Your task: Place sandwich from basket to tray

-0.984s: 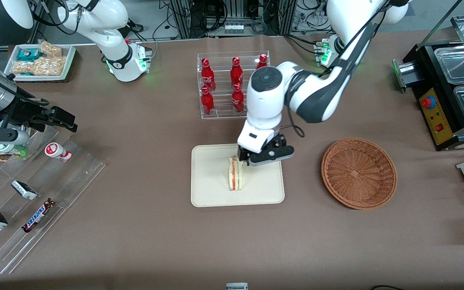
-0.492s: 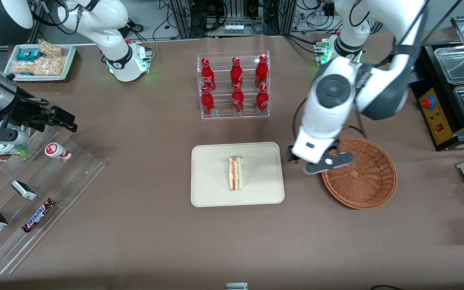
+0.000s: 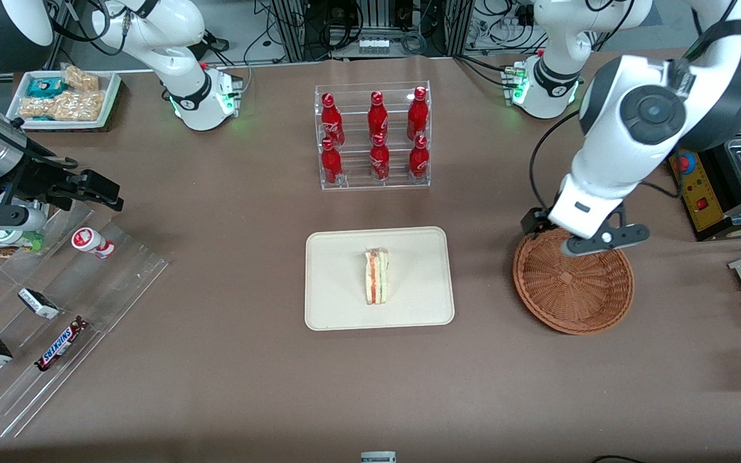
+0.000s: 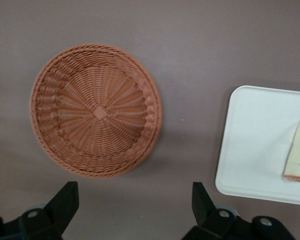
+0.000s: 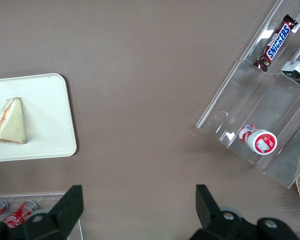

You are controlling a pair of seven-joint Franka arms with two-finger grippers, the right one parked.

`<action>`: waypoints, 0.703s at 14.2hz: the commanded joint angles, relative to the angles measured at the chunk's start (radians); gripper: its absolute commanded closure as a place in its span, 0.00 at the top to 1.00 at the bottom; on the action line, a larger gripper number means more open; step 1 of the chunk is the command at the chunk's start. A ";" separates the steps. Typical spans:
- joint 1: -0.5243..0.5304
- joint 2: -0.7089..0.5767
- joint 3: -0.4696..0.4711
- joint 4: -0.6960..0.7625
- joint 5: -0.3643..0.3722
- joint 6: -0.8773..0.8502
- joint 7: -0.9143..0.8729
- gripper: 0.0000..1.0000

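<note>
Sandwich (image 3: 376, 277): resting on tray (image 3: 338, 308); placement looks done.
Basket (image 3: 573, 289): empty.
Gripper (image 3: 592, 241): above basket's far rim, fingers spread wide, holding nothing.

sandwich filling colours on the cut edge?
Red-orange and green layers between pale bread on the sandwich, clearest in the front view; pincer hangs open above the basket.

White-shelled arm with a dark grey joint, black cable and black fingers (image 4: 65, 202).

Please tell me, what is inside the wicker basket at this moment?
Nothing lies inside the basket: its woven bottom shows bare. The open gripper hangs above its rim, covering a small part in the front view. The sandwich rests on the tray.
</note>
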 commanded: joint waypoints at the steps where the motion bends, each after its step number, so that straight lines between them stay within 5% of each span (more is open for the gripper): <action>1: -0.019 -0.065 0.093 -0.038 -0.053 -0.052 0.163 1.00; 5: -0.100 -0.128 0.281 -0.032 -0.061 -0.160 0.407 1.00; 10: -0.087 -0.159 0.378 0.062 -0.058 -0.295 0.603 1.00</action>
